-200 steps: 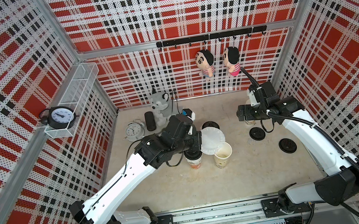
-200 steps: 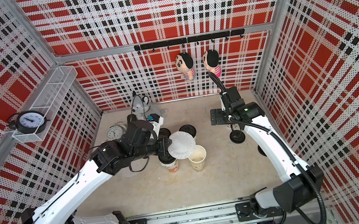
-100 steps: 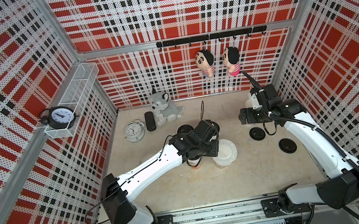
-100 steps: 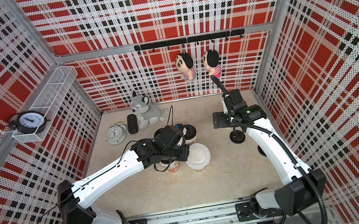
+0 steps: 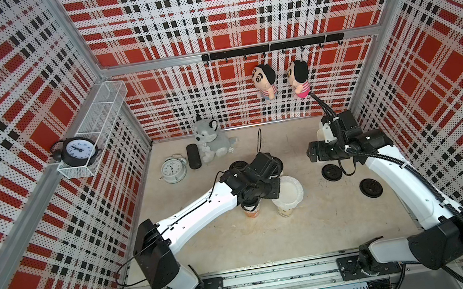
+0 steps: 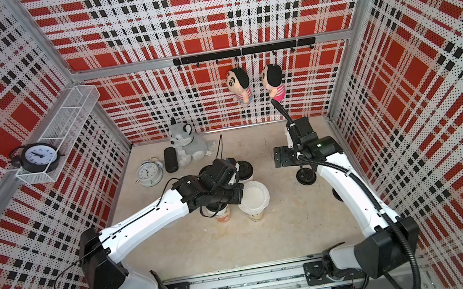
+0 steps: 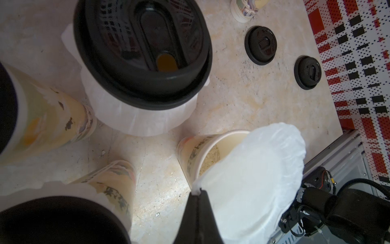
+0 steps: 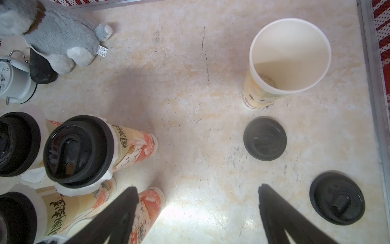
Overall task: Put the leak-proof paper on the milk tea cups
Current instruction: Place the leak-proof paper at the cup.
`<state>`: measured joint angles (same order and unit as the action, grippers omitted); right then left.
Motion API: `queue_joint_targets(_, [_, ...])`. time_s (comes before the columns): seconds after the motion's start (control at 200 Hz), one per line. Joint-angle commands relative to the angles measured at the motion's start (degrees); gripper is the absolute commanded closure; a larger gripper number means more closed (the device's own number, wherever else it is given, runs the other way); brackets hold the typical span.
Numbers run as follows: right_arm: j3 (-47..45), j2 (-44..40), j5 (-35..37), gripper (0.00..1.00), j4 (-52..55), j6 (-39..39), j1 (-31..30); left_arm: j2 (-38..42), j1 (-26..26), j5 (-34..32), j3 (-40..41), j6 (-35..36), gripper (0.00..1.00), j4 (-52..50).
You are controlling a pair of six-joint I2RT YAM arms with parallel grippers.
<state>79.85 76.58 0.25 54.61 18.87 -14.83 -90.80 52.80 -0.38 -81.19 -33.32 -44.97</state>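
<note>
In both top views the left arm reaches across the counter (image 5: pixel 301 243) to a cluster of cups near its middle. The left jaws pinch the edge of a round white paper (image 5: pixel 289 190), which lies over the mouth of a cup (image 5: pixel 285 212). Just beside it stands a lidded cup (image 5: pixel 251 211), partly under the wrist. The right arm hangs near the back right corner, with two loose lids (image 5: pixel 331 172) on the counter close by. The right jaws are open and empty.

In the left wrist view the left jaws are together, clamped on the rim of the paper (image 7: pixel 253 179). The paper is tilted and covers only part of the cup (image 7: pixel 200 152). One side of the mouth is uncovered and shows a grainy brown layer inside. Another lidded cup (image 7: pixel 143 52) nearby has paper frilling out beneath its lid.

In the right wrist view the right jaws stand wide apart with nothing between them, above bare counter. An open cup (image 8: pixel 289 57) stands upright near the loose lids (image 8: pixel 264 138). A grey plush (image 8: pixel 59 36) and a clock (image 8: pixel 12 82) sit well apart from it.
</note>
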Motion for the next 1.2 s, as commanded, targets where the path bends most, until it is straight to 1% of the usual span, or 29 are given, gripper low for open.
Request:
queue_joint_targets(0.0, [-0.53, -0.67, -0.25, 0.07, -0.88, -0.86, 0.48, -0.86, -0.41, 0.35, -2.3, 1.13, 1.0, 0.76])
queue_joint_targets(0.065, [-0.58, -0.64, -0.31, 0.07, -0.87, -0.93, 0.5, -1.06, -0.58, 0.38, -2.56, 1.31, 1.0, 0.67])
queue_joint_targets(0.155, [-0.67, -0.64, -0.34, 0.07, -0.93, -0.92, 0.5, -1.23, -0.78, 0.52, -2.9, 1.46, 0.97, 0.67])
queue_joint_targets(0.566, [-1.04, -0.89, -0.69, 0.07, -1.17, -0.95, 0.59, -1.85, -0.95, 0.64, -3.44, 1.76, 0.8, 0.24])
queue_joint_targets(0.932, [-1.08, -0.73, -1.21, 0.07, -1.43, -0.94, 0.68, -0.94, -1.05, -0.32, -3.78, 1.51, 0.77, -1.08])
queue_joint_targets(1.147, [-1.12, -0.73, -0.79, 0.06, -1.35, -0.77, 0.68, -0.96, -1.16, -0.45, -3.97, 1.59, 0.55, -1.24])
queue_joint_targets(1.192, [-1.06, -0.73, -0.53, 0.04, -1.19, -0.68, 0.75, -0.95, -1.17, -0.5, -4.1, 1.66, 0.52, -1.26])
